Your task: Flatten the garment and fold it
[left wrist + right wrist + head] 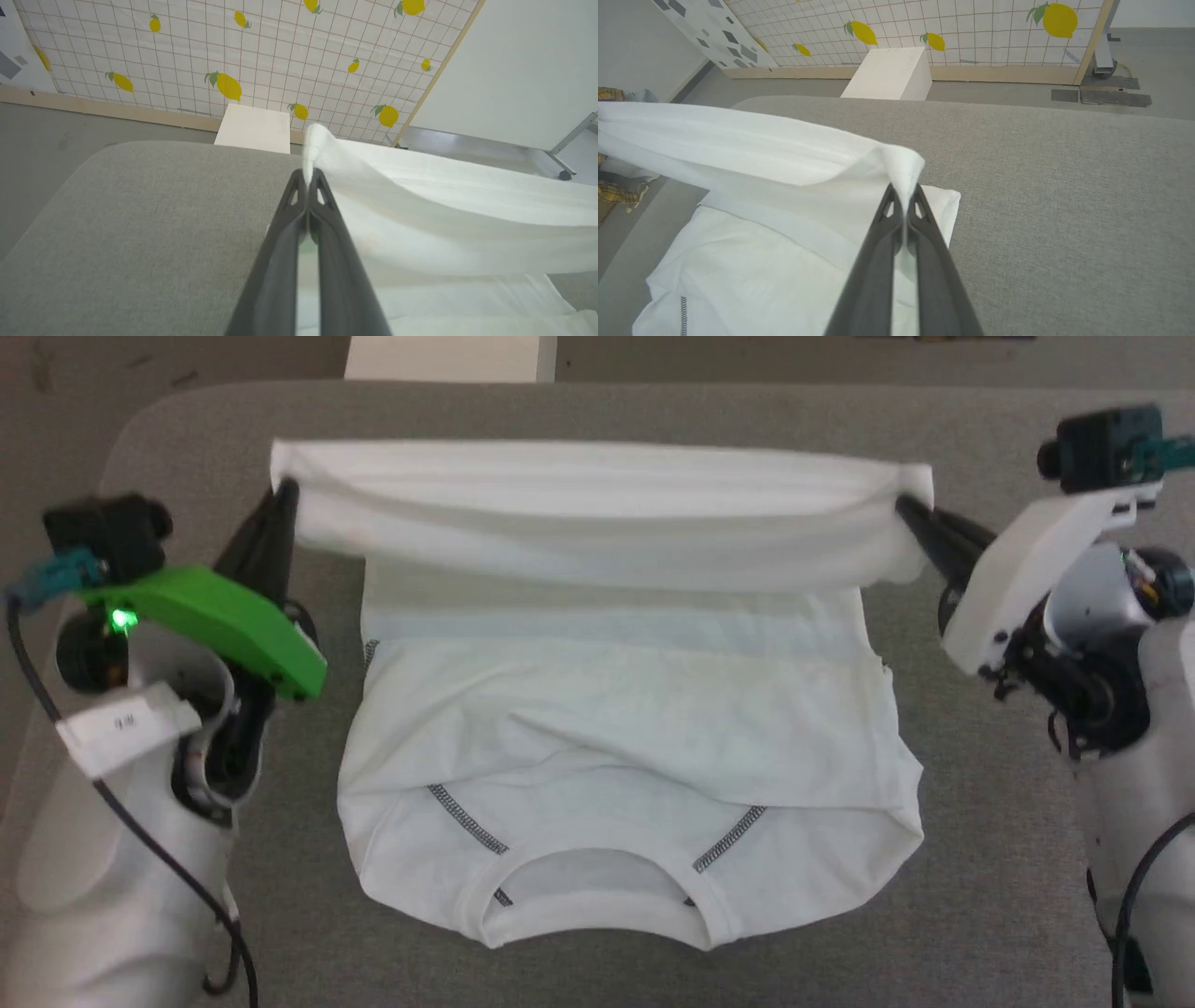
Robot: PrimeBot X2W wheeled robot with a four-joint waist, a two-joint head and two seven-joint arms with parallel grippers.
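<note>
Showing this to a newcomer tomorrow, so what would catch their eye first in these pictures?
First, the white shirt spread on the grey table, its far edge lifted and stretched into a taut band. The left gripper pinches that band's left corner and the right gripper its right corner, both shut on cloth. Beyond the table stands a white box before a lemon-patterned wall.

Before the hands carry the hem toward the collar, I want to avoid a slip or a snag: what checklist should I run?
1. The left hand shut on the garment at a far corner: ok.
2. The right hand shut on the other far corner: ok.
3. The hem stretched between both hands: ok.
4. Rest of the cloth flat on the table: not ok, creases above the collar.
5. The collar fully on the table: ok.
6. The white box beyond the table, apart from the cloth: ok.
</note>
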